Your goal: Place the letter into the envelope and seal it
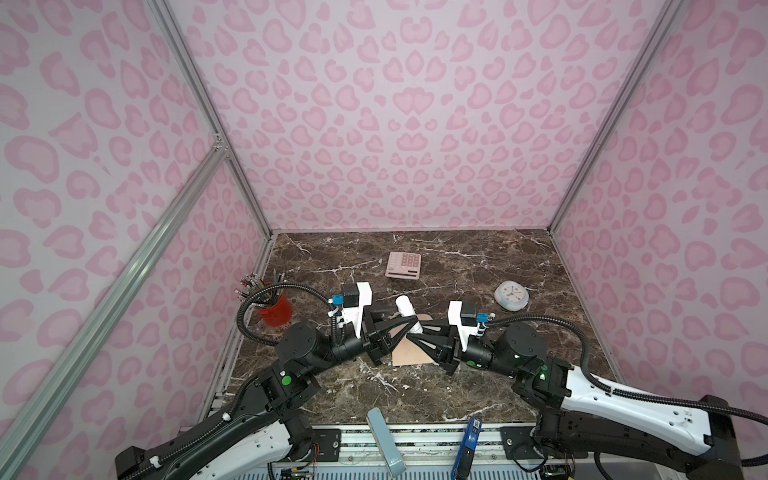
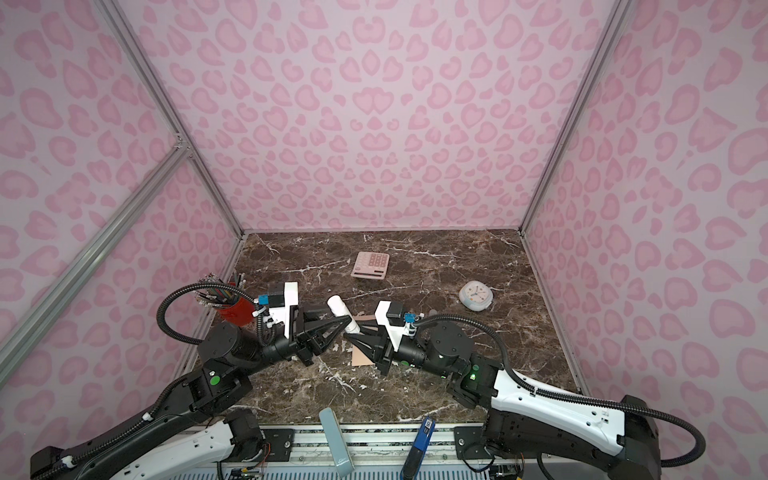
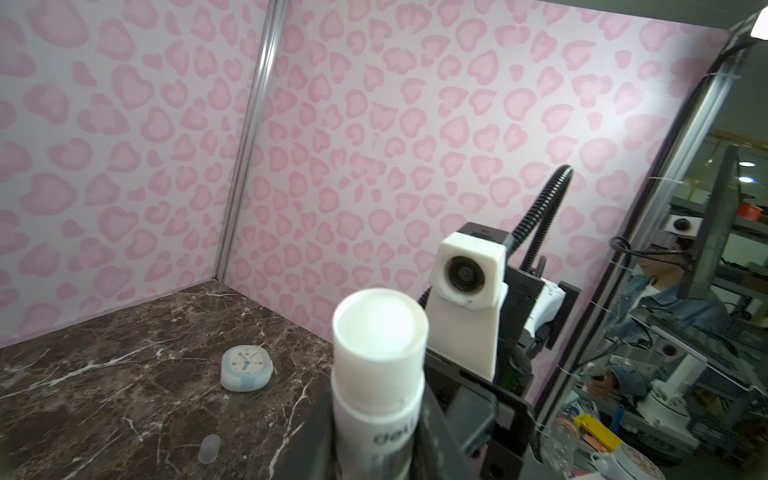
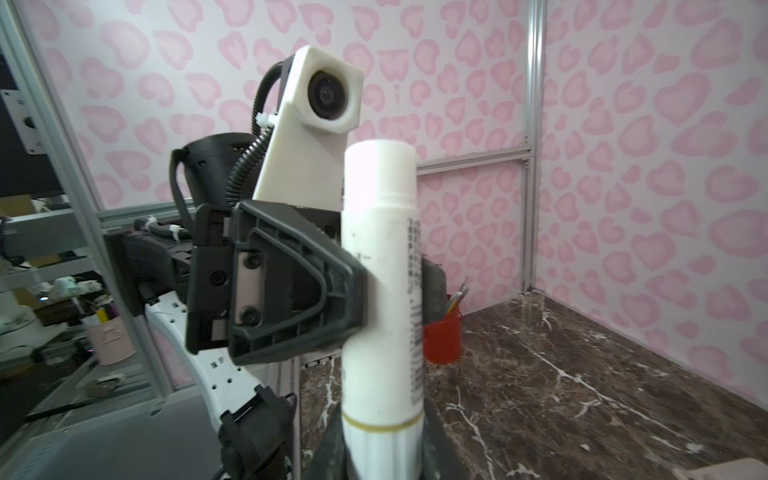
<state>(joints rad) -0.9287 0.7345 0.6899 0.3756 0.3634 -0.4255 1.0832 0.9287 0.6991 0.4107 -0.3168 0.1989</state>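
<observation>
Over the peach-tan paper envelope (image 1: 409, 353), left claw (image 1: 413, 321) clamps a white plastic glue stick (image 1: 404, 307) mid-body; right claw (image 1: 412, 333) grips its lower end. Probably prepping glue for sealing.

Calc (image 1: 403, 264), clock (image 1: 511, 295), pencil cup (image 1: 276, 311), glue stick (image 1: 405, 306)

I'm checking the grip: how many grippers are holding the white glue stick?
2. The left gripper clamps the glue stick around its middle; the right gripper holds its lower end, above the envelope.
</observation>
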